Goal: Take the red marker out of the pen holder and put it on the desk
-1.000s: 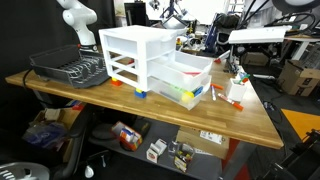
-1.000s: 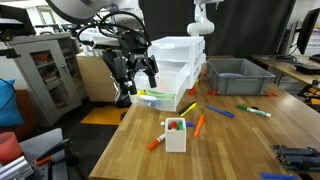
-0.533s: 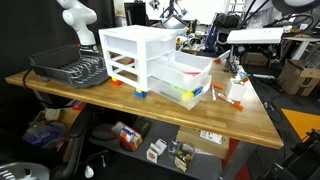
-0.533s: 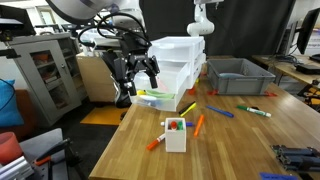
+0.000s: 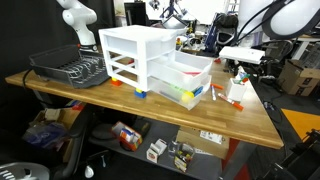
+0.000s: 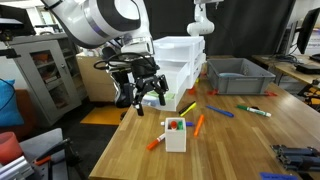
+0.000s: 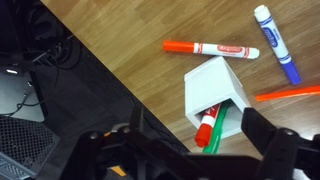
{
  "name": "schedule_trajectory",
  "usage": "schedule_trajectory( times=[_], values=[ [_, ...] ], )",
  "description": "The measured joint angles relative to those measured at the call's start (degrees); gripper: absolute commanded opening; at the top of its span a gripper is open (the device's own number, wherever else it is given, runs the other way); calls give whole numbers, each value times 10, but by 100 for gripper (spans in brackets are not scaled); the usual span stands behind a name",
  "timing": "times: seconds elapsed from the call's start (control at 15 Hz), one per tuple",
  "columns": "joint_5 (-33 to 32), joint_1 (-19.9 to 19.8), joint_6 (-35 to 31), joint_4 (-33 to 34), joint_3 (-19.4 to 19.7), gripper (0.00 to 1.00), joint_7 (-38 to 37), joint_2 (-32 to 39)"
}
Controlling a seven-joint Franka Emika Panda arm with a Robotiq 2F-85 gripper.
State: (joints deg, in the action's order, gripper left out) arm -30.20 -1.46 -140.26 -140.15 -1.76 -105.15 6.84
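A cluttered lab is surrounding the wooden table, which is carrying a white drawer unit, a dish rack and loose pens. The end effector is hovering near the table edge, up and to one side of the holder. Its jaws are spread wide and gripping nothing. The red marker is standing inside the holder, touching a green pen. The step in hand appears to be the approach. For a clean pick, the end effector should be centring over the holder's mouth and turning until its fingers are straddling the red marker alone. It should then be descending only to the exposed top, closing, and lifting straight up, lest the light holder tip.
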Motion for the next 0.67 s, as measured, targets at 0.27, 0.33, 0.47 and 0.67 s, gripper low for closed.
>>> schedule_trajectory(
  times=[0.27, 0.33, 0.47, 0.67],
  values=[
    [-44, 20, -16, 3, 23, 100, -44, 20],
    [-54, 25, -16, 5, 27, 100, -52, 23],
    [-67, 31, -16, 8, 32, 100, -63, 30],
    [-106, 37, -16, 14, 42, 100, -83, 38]
  ],
)
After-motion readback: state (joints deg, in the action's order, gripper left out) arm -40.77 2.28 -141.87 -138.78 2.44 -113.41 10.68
